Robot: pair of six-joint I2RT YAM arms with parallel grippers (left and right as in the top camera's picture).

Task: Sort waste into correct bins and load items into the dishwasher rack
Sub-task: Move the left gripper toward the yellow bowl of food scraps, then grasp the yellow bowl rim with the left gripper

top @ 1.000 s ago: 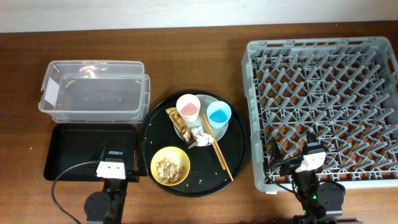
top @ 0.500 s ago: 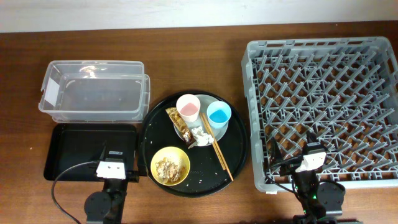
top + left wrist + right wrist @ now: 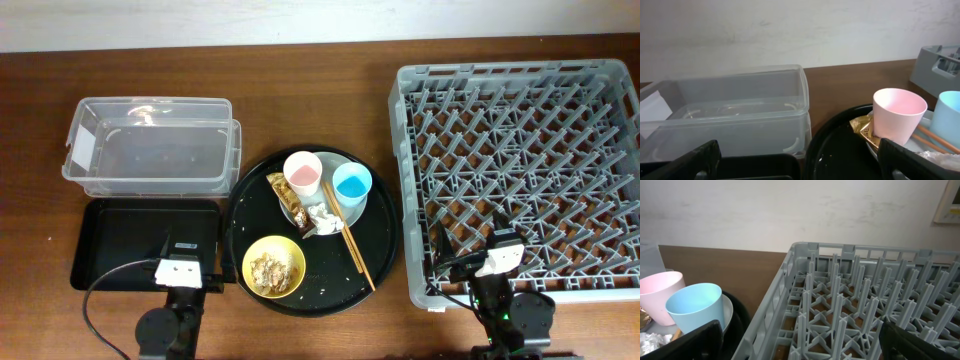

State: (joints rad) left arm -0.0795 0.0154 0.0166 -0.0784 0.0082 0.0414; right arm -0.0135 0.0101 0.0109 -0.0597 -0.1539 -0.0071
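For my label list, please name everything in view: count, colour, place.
dishwasher rack: 1, grey, right
clear box: 1, transparent, far left
black rectangular tray: 1, black, near left
round tray: 1, black, centre
plate: 1, pale grey, on round tray
pink cup: 1, pink, on plate
blue cup: 1, blue, on plate
yellow bowl: 1, yellow, on round tray
food scraps: heap, tan, in yellow bowl
wrapper: 1, gold-brown, on plate
tissue: 1, white, beside wrapper
chopsticks: 2, wooden, across plate edge
table: 1, brown, underneath
left gripper: 1, black, near-left, open
right gripper: 1, black, near-right, open
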